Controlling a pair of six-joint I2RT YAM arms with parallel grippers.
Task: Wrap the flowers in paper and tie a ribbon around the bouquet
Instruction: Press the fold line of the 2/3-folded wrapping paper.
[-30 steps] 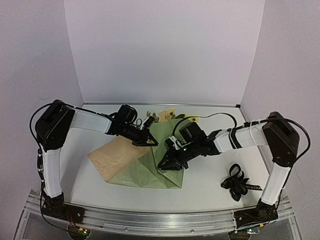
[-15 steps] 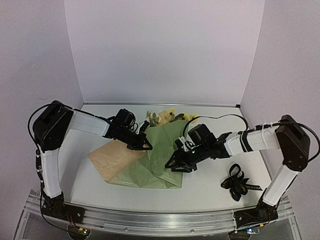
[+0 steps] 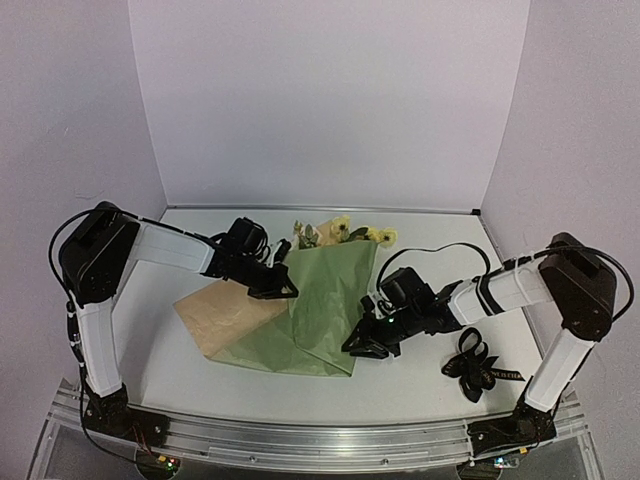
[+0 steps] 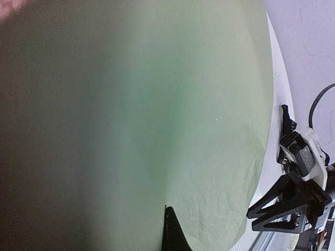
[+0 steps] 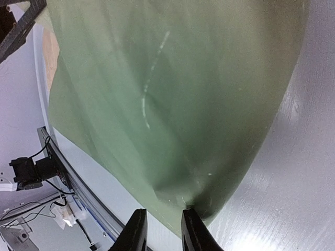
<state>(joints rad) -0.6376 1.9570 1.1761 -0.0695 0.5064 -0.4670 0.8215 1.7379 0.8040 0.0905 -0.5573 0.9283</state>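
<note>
The paper (image 3: pixel 325 300) lies folded, its olive-green face draped over the stems and its tan face (image 3: pixel 215 310) spread flat to the left. Yellow blooms of the flowers (image 3: pixel 338 232) poke out past its far rim. My left gripper (image 3: pixel 283 288) is shut on the paper's left fold; in the left wrist view green paper (image 4: pixel 157 104) fills the frame, with one fingertip (image 4: pixel 170 230) showing. My right gripper (image 3: pixel 360 347) is at the paper's near right corner, jaws apart (image 5: pixel 163 222), the paper (image 5: pixel 172 94) just ahead and touching the right fingertip (image 5: pixel 189 217). The ribbon (image 3: pixel 474 366) lies bunched at the right.
The white table (image 3: pixel 420 385) ends at an aluminium rail (image 3: pixel 300 440) along the near edge. White walls close in the back and both sides. A black cable (image 3: pixel 430 248) arcs over the right arm.
My right gripper has pulled back off the top of the paper to its near right corner. The green flap now lies wider over the stems. My left gripper has shifted slightly left.
</note>
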